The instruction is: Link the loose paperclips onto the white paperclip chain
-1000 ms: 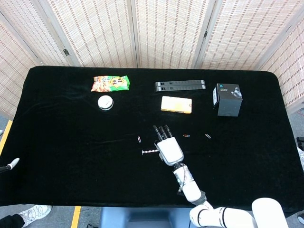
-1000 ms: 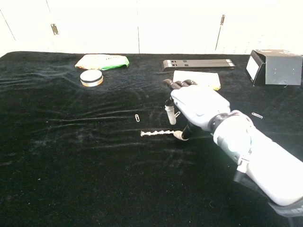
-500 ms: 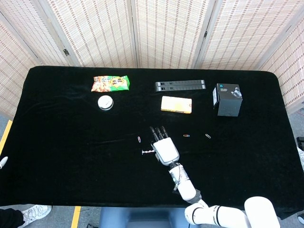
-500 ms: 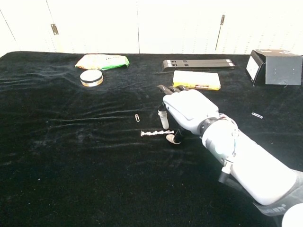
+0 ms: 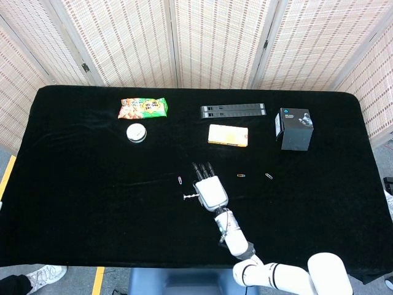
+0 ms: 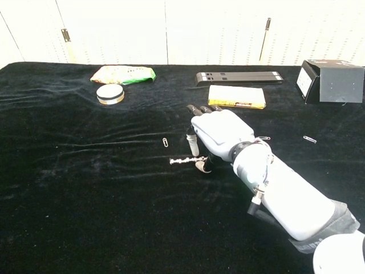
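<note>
Right hand (image 6: 219, 132) at the white paperclip chain (image 6: 182, 161), mid-desk.
Hand palm down over the chain's right end, thumb tip touching that end, fingers (image 5: 202, 169) reaching away from the robot; cannot tell whether it grips the chain. Loose paperclip (image 6: 165, 141) just left of the hand; two more (image 5: 241, 176) (image 5: 269, 176) to its right. Black desk (image 5: 80, 184). Left hand unseen.

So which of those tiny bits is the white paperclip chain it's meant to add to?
Find the black table, then the right hand near its middle. The white paperclip chain lies just left of that hand's fingertips, stretched in a short line. The loose paperclip beside it is a single loop; the chain is several joined.
</note>
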Available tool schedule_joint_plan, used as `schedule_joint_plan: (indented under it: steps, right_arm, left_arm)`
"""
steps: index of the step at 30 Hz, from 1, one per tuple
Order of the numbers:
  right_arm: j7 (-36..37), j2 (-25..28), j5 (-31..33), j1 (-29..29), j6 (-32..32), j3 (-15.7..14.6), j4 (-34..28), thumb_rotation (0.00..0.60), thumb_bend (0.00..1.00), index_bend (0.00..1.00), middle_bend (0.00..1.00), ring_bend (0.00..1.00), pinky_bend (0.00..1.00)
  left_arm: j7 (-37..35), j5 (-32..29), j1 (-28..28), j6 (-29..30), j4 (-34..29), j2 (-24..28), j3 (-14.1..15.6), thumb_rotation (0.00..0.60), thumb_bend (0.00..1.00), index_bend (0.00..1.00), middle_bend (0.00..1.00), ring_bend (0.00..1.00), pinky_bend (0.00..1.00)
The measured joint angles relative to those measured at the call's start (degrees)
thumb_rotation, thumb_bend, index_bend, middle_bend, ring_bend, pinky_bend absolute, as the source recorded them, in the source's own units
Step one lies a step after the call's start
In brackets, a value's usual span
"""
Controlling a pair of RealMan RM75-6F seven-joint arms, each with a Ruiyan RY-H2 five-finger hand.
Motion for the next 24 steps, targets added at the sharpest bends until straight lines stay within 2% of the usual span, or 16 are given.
schedule_joint_plan:
  steps: [24]
  right_arm:
    - [-2.28, 0.25, 4.39, 1.71, -1.7, 0.34, 0.05, 0.6, 0.31, 0.57, 0.01, 0.01, 0.0]
  left_arm:
    - [-0.07, 0.01, 0.44, -0.95, 0.17, 0.16, -0.65, 0.6, 0.34, 0.08, 0.21, 0.07, 0.0]
